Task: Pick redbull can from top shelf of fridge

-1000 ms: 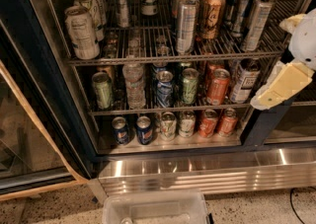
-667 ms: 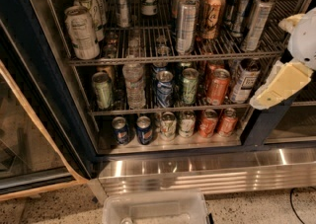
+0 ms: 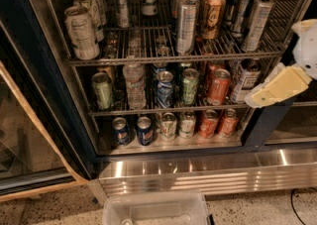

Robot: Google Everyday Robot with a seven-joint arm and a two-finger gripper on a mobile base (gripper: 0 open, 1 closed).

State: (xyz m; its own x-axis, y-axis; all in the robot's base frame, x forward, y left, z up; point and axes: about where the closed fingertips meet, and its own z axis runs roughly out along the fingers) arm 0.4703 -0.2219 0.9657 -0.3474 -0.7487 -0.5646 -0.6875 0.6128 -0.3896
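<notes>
The fridge point(image 3: 47, 100) stands open with its dark frame and wire racks full of cans. On the top shelf point(image 3: 148, 59), the redbull can point(image 3: 186, 26) stands upright at the front middle; it is tall, slim and silver with a bluish lower part. An orange-brown tall can point(image 3: 213, 15) stands just right of it, and a plainer silver slim can point(image 3: 257, 23) stands further right. My gripper point(image 3: 277, 89), a cream-coloured piece on the white arm, hangs at the right edge at middle-shelf height. It is right of and below the redbull can, apart from it and holding nothing visible.
The middle rack point(image 3: 163, 107) holds a water bottle point(image 3: 134, 85) and shorter cans. The bottom rack point(image 3: 168, 142) holds small cans. Below is the ribbed steel base point(image 3: 208, 172). A clear plastic bin point(image 3: 156, 209) sits on the floor in front. The glass door point(image 3: 25, 135) is swung open at left.
</notes>
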